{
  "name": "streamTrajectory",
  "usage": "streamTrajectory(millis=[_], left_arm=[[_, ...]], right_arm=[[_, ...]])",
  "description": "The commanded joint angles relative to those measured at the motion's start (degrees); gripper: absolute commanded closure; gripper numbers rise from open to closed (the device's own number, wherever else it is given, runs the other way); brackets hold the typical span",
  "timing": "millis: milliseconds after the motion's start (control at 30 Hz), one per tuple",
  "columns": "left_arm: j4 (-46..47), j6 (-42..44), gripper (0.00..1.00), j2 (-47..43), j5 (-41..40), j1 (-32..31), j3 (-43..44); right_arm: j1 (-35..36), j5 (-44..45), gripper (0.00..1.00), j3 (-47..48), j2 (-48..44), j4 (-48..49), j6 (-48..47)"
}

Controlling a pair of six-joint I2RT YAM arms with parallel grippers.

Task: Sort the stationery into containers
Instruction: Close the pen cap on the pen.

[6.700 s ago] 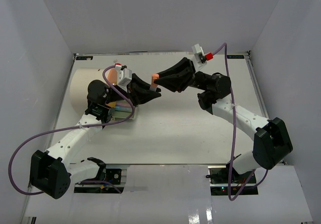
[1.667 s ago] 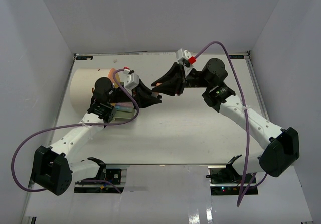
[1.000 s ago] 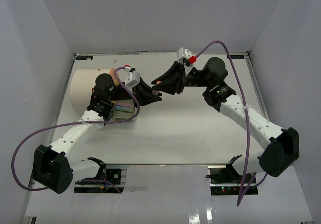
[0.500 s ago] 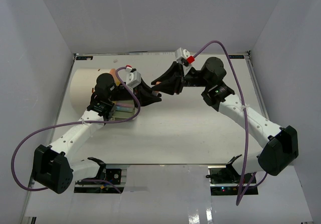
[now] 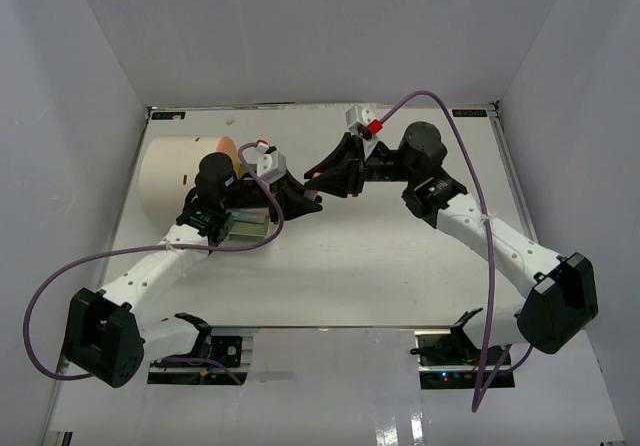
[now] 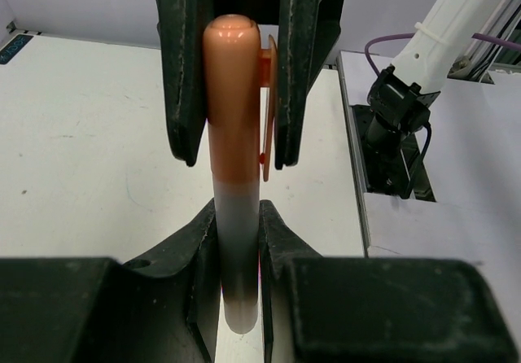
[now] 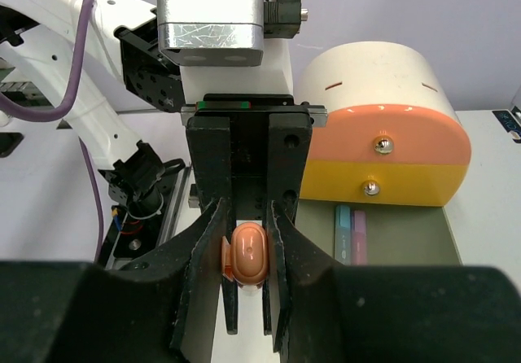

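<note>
Both arms met in mid-air above the table and the orange pen hung between them! The left gripper was clenched on its pale barrel, while the right gripper pressed in on the orange cap from both sides. Just behind, beside the cream drum, an open drawer held a light blue pen and a pink pen side by side
</note>
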Motion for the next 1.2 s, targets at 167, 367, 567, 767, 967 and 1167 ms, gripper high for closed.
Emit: streamTrajectory(millis=[167,367,567,767,967,1167], left_arm=[[11.1,-2.5,1.0,-3.2,1.5,-1.1,-1.4],[12.2,-3.9,1.0,-1.0,2.9,-1.1,-2.1],[9.8,-1.8,1.0,-1.3,1.4,-1.1,-2.5],[8.8,-1.1,1.0,-0.2,0.9,-1.1,-2.3],[6.9,-0.2,1.0,0.7,-1.5,-1.1,-2.2],[-3.6,0.4,1.0,2.6,-16.1,-1.1,2.3]], right_arm=[[0.8,-0.6,0.88,-4.1,1.7,-2.0,0.0],[0.8,0.2,0.81,-4.3,2.0,-1.0,-0.5],[-0.3,0.7,0.61,-3.5,0.7,-1.1,-0.5],[-2.6,0.4,0.44,-1.8,-2.8,-1.1,0.1],[-5.6,-0.6,0.23,-3.0,-9.0,-1.4,0.6],[-8.3,4.7,0.04,-7.8,-17.2,-7.7,-3.8]])
